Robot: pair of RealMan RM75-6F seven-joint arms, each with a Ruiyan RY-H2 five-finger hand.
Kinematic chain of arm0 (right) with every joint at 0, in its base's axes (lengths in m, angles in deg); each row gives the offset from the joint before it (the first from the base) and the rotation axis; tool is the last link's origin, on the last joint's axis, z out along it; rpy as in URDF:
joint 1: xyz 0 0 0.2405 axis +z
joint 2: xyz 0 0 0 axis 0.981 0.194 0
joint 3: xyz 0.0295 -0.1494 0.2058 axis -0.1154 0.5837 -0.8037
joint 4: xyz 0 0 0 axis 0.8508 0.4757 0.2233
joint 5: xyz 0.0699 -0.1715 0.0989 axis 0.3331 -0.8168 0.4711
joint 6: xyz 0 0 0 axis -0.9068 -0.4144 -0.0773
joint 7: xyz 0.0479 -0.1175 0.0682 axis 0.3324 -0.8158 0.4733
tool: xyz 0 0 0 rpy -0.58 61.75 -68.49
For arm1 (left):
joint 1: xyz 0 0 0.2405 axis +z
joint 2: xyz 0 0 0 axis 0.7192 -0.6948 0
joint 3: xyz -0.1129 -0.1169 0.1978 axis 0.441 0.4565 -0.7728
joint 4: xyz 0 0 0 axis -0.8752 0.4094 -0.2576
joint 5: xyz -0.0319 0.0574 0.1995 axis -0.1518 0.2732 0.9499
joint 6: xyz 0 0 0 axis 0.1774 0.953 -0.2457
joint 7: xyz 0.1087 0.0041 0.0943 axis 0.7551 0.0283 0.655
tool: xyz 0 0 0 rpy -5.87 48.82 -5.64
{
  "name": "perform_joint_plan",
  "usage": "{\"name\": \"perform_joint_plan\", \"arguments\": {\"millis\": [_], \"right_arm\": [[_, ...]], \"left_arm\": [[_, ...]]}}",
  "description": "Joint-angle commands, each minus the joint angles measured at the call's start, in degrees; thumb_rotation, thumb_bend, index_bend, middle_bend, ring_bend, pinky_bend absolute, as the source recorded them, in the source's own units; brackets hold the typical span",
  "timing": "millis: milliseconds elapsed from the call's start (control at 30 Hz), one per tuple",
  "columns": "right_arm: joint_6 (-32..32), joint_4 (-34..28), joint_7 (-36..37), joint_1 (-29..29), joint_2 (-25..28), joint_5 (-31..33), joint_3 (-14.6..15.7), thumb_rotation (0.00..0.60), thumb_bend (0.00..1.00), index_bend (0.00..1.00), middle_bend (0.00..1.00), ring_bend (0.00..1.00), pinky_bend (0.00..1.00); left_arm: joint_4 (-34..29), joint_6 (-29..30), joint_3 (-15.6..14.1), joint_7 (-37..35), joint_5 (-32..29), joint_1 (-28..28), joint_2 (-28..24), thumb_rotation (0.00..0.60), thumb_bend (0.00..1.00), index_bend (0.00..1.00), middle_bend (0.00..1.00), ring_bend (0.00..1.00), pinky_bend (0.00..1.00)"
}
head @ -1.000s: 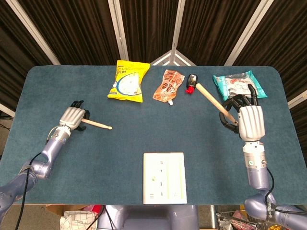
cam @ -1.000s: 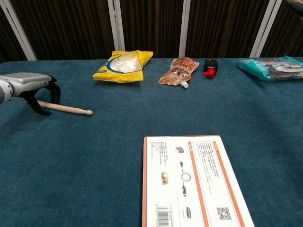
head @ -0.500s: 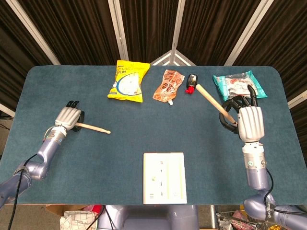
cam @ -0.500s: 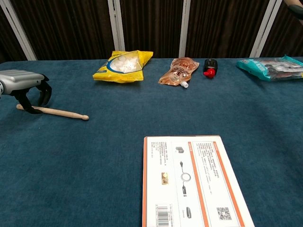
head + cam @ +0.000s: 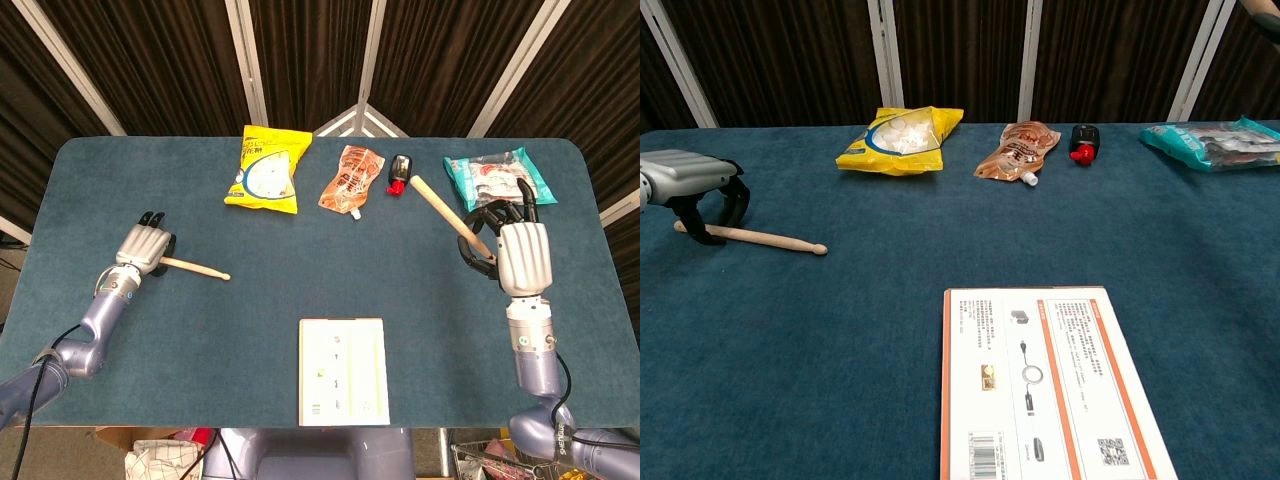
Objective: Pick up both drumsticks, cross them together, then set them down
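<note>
Your left hand sits at the left of the head view, fingers arched down over the butt end of the left stick. In the chest view that stick lies flat on the table, its long axis running left to right, tip pointing right and slightly toward the camera. The dark fingertips stand on either side of the butt end, loosely curved around it; whether they actually press it, you cannot tell.

Your right hand is at the right of the head view, fingers wrapped around the lower end of the right stick. That stick runs diagonally, its free end pointing to the upper left toward a red-and-black object. The chest view shows only a bit of this hand and this stick, at its top right corner.

Along the top of the head view lie a yellow bag, an orange pouch with a white spout, and a teal packet. Their print is too small to read. At bottom centre lies a white card; in the chest view the card shows an orange stripe, small diagrams, a barcode and a QR code, the lettering unreadable.
</note>
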Motion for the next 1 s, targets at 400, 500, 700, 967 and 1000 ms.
{"name": "perform_joint_plan", "arguments": {"millis": [400,500,700,967,1000], "right_arm": [[0.00,0.57,0.92,-0.29,0.42,-0.05,-0.24,0.600,0.49,0.70,0.62,0.36,0.00],[-0.18,0.90,1.11,-0.42,0.29,-0.12,-0.21,0.600,0.49,0.70,0.62,0.36,0.00],[-0.32,1.26,1.34,-0.60,0.37,-0.24,-0.20,0.600,0.49,0.70,0.62,0.36,0.00],[-0.55,1.65,1.92,-0.60,0.00,-0.40,-0.35,0.600,0.49,0.71,0.62,0.37,0.00],[-0.60,1.74,1.91,-0.57,-0.10,-0.44,-0.36,0.600,0.49,0.71,0.62,0.37,0.00]], "left_arm": [[-1.62,-0.68,-0.26,3.60,-1.58,-0.39,-0.01,0.600,0.42,0.57,0.55,0.09,0.03],[-1.67,-1.40,-0.67,5.96,-2.36,-0.56,-0.05,0.600,0.42,0.57,0.55,0.09,0.03],[-2.13,-2.22,-0.68,10.09,-4.89,-0.77,-0.04,0.600,0.42,0.57,0.56,0.09,0.02],[-4.88,-0.90,-0.34,14.11,-7.21,-0.88,-1.01,0.600,0.45,0.58,0.57,0.09,0.02],[-5.19,-0.74,-0.37,14.63,-7.48,-0.88,-1.12,0.600,0.46,0.58,0.57,0.09,0.02]]}}
